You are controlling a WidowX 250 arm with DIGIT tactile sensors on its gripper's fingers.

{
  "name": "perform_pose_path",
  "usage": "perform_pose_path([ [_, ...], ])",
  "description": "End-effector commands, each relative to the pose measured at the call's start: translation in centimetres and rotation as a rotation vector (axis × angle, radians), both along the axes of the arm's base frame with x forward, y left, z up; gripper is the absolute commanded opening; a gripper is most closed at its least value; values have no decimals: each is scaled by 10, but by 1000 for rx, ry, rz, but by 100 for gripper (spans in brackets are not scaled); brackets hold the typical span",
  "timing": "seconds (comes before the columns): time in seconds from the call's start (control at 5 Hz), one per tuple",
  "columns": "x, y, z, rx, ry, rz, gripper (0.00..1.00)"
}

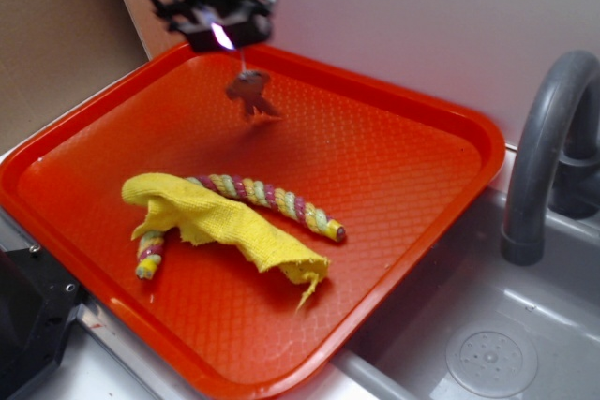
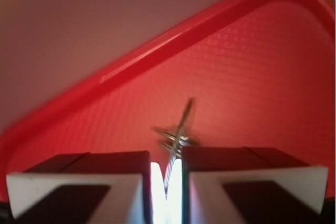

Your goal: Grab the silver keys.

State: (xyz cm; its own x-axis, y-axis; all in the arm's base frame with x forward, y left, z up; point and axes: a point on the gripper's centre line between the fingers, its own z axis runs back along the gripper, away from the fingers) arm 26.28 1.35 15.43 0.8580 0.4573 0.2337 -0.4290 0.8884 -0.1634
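Note:
The silver keys (image 1: 250, 94) hang in the air over the far part of the red tray (image 1: 403, 138), dangling by their thin ring from my gripper (image 1: 225, 37), which is shut on the ring. In the wrist view the keys (image 2: 178, 129) stick out just past the two closed fingers, with the ring wire pinched in the narrow bright gap of the gripper (image 2: 167, 174). Their shadow lies on the tray floor below them.
A striped rope (image 1: 267, 196) lies across the tray's middle with a yellow cloth (image 1: 220, 217) draped over it. To the right of the tray are a grey sink basin (image 1: 487, 344) and a grey faucet (image 1: 548, 152). A white wall stands behind.

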Motion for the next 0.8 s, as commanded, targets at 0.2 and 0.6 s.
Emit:
perform_pose_path([
  [0.2,-42,30,119,144,-21,-659,0],
  [0.6,-42,27,113,195,4,-681,0],
])
